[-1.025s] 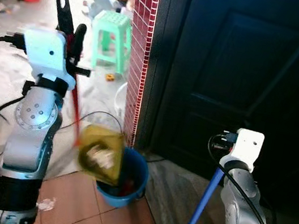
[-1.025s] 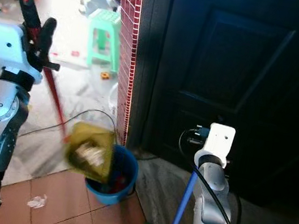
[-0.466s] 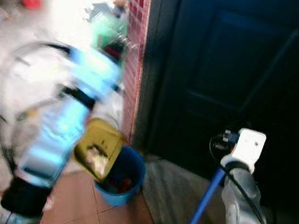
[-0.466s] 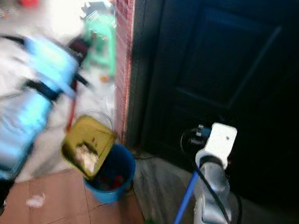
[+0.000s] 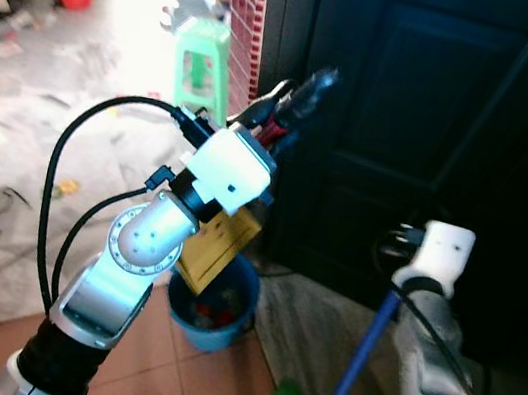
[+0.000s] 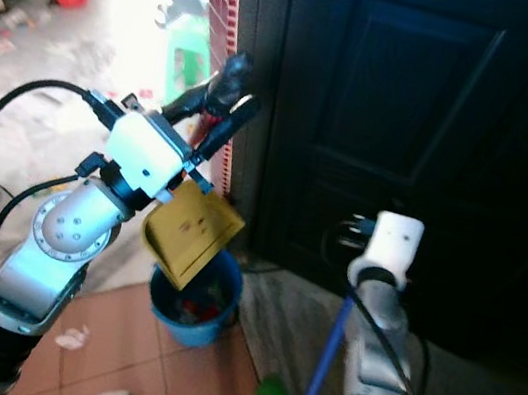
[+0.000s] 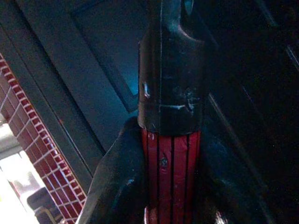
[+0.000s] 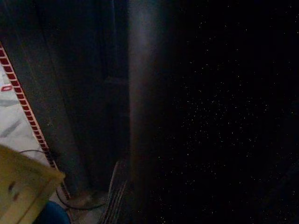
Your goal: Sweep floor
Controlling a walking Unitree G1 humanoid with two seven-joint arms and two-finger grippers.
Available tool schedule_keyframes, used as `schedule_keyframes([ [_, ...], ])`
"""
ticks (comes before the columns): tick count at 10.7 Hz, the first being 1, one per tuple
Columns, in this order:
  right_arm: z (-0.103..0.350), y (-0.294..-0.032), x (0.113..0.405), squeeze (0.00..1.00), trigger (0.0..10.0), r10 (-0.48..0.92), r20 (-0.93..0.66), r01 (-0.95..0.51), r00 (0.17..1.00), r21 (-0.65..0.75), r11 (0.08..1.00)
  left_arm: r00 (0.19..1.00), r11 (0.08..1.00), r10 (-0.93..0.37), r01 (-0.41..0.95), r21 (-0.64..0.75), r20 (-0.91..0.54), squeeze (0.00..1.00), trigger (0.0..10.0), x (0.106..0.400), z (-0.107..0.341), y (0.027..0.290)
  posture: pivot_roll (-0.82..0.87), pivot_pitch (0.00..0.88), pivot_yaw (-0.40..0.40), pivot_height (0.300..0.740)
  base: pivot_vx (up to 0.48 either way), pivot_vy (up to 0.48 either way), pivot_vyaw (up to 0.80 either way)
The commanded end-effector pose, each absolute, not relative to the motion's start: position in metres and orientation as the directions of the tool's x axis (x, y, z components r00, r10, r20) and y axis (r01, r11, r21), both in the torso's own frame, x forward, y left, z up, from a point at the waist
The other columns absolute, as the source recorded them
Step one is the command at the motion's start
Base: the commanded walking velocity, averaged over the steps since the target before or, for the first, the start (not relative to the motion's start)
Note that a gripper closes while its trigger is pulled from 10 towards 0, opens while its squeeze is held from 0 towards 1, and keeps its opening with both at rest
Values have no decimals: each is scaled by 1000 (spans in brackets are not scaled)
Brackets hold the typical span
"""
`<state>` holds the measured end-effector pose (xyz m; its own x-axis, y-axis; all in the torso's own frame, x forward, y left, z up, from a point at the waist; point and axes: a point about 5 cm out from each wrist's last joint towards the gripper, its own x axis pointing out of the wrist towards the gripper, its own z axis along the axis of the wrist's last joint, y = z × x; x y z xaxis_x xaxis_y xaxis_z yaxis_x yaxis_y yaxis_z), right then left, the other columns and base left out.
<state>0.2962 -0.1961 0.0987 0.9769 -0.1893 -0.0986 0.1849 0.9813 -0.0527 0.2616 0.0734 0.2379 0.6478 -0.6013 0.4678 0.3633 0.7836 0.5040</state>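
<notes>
Tipping, my left claw (image 5: pixel 295 101), clamped on the red ribbed dustpan handle (image 7: pixel 170 177), had upended the yellow plastic dustpan (image 6: pixel 190 230) over the blue bucket (image 5: pixel 216 301) below; dumping looked done.

A yellow plastic dustpan (image 6: pixel 189 231) looks matt above a glossy blue plastic bucket (image 6: pixel 194 299). Its ribbed red handle (image 7: pixel 170 177) looks plastic. The floor (image 5: pixel 197 384) is smooth terracotta tile.
</notes>
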Motion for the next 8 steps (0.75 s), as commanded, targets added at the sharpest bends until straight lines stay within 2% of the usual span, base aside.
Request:
schedule_keyframes([
  [1, 109, -196, 302, 0, 10000, -185, -49, 182, 981, -61, 981, 627, 802, -571, 289, 522, 530, 0, 10000, 261, 255, 82, -53, 0, 11, 740, 0, 0, 0],
  [2, 109, -196, 302, 0, 10000, -185, -46, 182, 982, -62, 981, 648, 834, -524, 258, 487, 554, 0, 10000, 266, 262, 89, -53, 0, 10, 740, 0, 0, 0],
  [4, 109, -195, 304, 0, 10000, -183, -43, 181, 982, -58, 982, 686, 916, -329, 64, 396, 649, 0, 10000, 282, 290, 123, -52, 0, 7, 740, 0, 0, 0],
  [5, 109, -195, 304, 0, 10000, -182, -42, 179, 982, -56, 982, 685, 931, -273, 12, 364, 675, 0, 10000, 285, 299, 132, -49, 0, 5, 740, 0, 0, 0],
  [6, 109, -194, 305, 0, 10000, -177, -41, 174, 983, -53, 983, 674, 943, -157, -115, 312, 722, 0, 10000, 289, 317, 155, -46, 0, 2, 740, 0, 0, 0],
  [8, 108, -191, 306, 0, 10000, -166, -42, 164, 985, -47, 985, 707, 900, -83, -250, 358, 703, 0, 10000, 295, 311, 180, -40, 0, 1, 740, 0, 0, 0],
])
